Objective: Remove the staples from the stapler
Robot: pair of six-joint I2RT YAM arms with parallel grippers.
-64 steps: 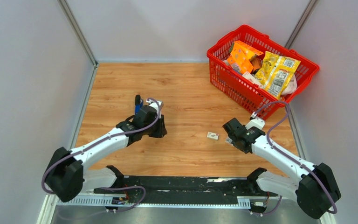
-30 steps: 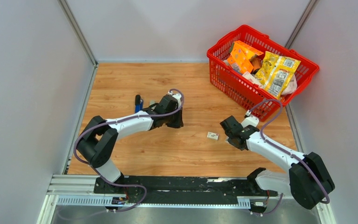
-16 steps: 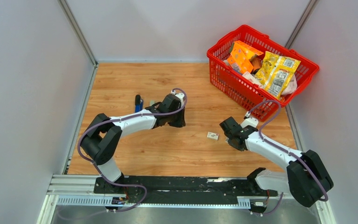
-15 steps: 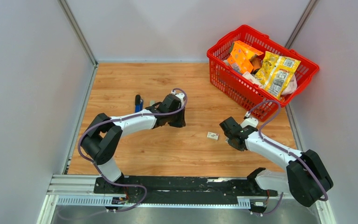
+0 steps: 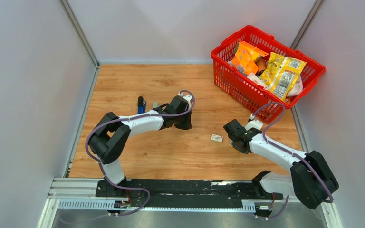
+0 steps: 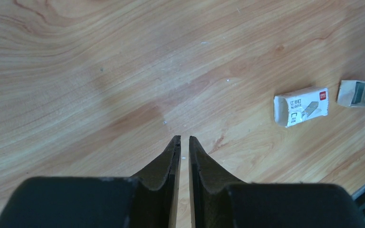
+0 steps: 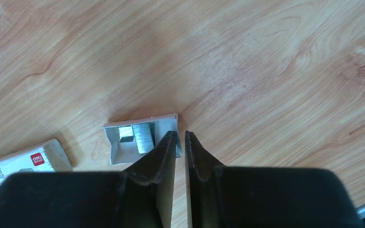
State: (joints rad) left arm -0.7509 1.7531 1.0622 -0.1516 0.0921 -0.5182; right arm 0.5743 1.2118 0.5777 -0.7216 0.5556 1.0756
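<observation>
Grey staples lie in an open tray at the right fingertips

The left gripper [image 6: 181,137] hangs over bare wooden tabletop [image 6: 100,71], its fingers a narrow slit apart with nothing between. Well to its right lies a small white printed cardboard box [image 6: 301,106], then an open white card tray [image 7: 116,153] holding the short grey metal staples [image 7: 142,137]. The right gripper [image 7: 180,133], fingers equally narrow, stands at the tray's right wall, just beside the staples.
</observation>
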